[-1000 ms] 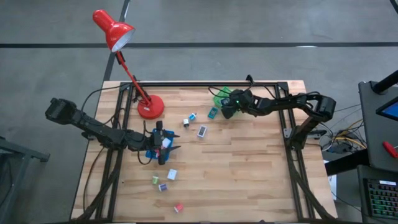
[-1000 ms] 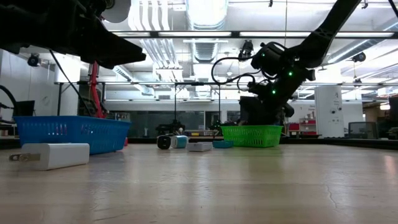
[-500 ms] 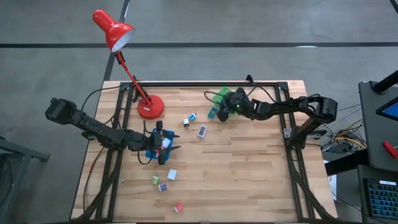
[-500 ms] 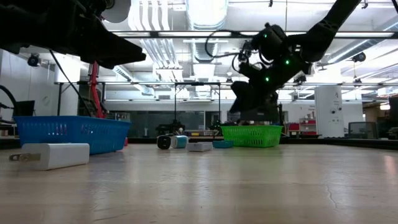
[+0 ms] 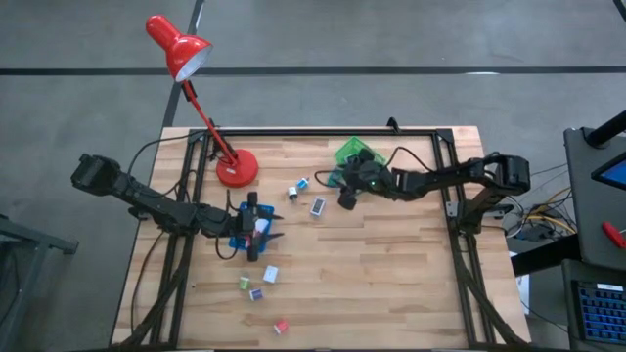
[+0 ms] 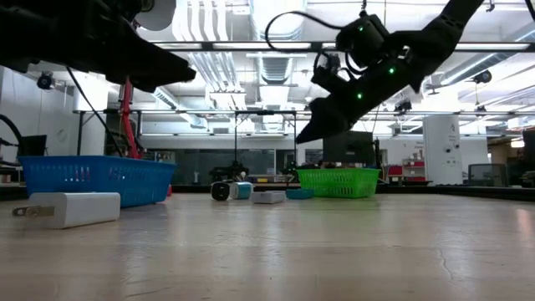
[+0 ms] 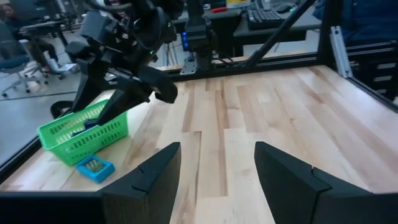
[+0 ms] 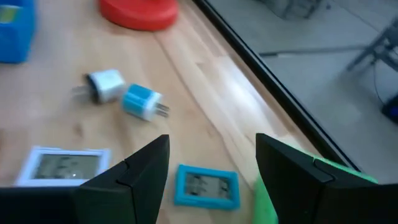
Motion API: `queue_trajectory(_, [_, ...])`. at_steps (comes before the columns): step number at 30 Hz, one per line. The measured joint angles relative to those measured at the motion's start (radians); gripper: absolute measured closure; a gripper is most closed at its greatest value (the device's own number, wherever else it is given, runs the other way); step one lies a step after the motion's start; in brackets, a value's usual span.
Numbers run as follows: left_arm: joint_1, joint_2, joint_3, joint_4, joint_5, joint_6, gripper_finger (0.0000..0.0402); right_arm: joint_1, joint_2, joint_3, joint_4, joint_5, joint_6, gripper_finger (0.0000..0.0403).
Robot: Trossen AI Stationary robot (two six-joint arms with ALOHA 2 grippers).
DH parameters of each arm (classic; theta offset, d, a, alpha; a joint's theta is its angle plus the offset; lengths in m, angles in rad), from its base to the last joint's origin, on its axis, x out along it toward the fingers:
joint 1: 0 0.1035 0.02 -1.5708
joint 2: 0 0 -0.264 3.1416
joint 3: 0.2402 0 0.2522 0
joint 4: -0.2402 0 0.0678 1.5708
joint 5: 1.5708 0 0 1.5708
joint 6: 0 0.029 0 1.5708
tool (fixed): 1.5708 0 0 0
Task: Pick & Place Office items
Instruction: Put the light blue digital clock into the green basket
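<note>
Right gripper (image 5: 345,198) has left the green basket (image 5: 353,152), fingers apart and empty.
Left gripper (image 5: 262,231) waits released over the blue tray (image 6: 92,177); bare wooden table (image 5: 391,274) lies beyond.

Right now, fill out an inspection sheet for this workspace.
Surface: wooden table, dark frame rails along its edges.
Job's things: small blocks scattered near the front left; two plug adapters, a white flat piece and a teal flat piece at centre.
Clutter: red lamp at the back left; blue tray under the left arm; green basket at the back.
Grippers: left gripper open, empty, over the blue tray; right gripper open, empty, above the teal flat piece beside the green basket.
Cables: black cable looping by the right arm.
Surroundings: grey floor, equipment at the right; a person seated in the background.
</note>
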Motion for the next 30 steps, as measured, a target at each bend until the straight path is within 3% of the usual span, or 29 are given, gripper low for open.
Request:
queue_trajectory(16, [0.000,0.000,0.003,0.000,0.027,0.000,0.0193,0.119,0.000,0.000,0.054,-0.324,-0.103,0.0184])
queue_trajectory(26, [0.000,0.000,0.002,0.000,0.027,0.004,0.0193,0.124,0.000,-0.001,-0.148,-0.326,-0.338,0.0184])
queue_trajectory(30, [0.000,0.000,0.002,0.000,0.027,0.004,0.0193,0.124,0.000,-0.001,-0.219,-0.268,-0.297,0.0184])
